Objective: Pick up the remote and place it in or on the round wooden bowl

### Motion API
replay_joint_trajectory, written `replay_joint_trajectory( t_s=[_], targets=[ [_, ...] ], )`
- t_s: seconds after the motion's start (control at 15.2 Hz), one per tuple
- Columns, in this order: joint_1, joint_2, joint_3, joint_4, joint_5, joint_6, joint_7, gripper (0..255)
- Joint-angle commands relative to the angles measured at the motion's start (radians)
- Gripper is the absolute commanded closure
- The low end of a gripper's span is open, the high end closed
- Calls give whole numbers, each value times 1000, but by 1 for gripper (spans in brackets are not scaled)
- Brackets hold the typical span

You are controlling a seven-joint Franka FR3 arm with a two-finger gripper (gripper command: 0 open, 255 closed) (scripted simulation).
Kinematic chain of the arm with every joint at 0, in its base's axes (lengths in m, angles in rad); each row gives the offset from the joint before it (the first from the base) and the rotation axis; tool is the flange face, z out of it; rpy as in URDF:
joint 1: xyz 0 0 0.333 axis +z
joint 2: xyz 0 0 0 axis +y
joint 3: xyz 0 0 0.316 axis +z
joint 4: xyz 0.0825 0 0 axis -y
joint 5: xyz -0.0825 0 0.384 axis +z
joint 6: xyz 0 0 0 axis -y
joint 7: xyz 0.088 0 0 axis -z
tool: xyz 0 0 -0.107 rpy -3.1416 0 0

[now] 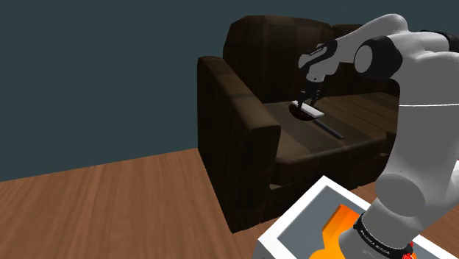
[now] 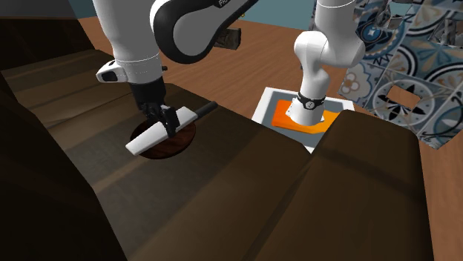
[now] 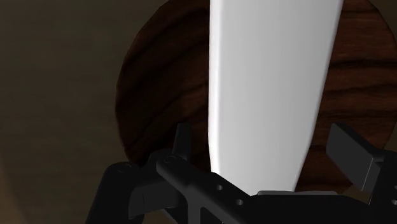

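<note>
**A:** Where is the remote [image 2: 148, 138] right now?

**B:** From my chair, it lies across the bowl [image 2: 176, 150] on the sofa seat [image 1: 324, 144]. In the second exterior view it slants from the bowl's 8 o'clock to its 2 o'clock, with the low end poking past the rim. I judge it is resting on the wood, which is where the task wants it.

**A:** And the claw [image 2: 168, 119]?

**B:** Apart. In the wrist view both fingers [image 3: 183, 137] stand off the remote, and a strip of dark wood grain shows between each one and the white edge. So the claw straddles the remote's middle without gripping it.

**A:** Why the middle?

**B:** A long thing taken at the middle balances instead of swinging. Centred over the bowl, it also lands with wood under its middle rather than tipping off.

**A:** Anything nearby to worry about?

**B:** A dark slim stick [image 1: 332, 130] lies on the seat at about 4 o'clock of the bowl in the shoulder view, near it. I'd lift straight up, so that neither finger drags the remote off the rim or nudges it toward that stick.
</note>
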Motion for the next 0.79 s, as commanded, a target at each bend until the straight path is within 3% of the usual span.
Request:
replay_joint_trajectory(
  t_s=[0.0,0.2,0.73],
  targets=[
    [1,-11,-3,18,-5,-28,4,0],
    [1,-36,-9,77,-18,-110,12,0],
    [1,-36,-9,77,-18,-110,12,0]
  ],
)
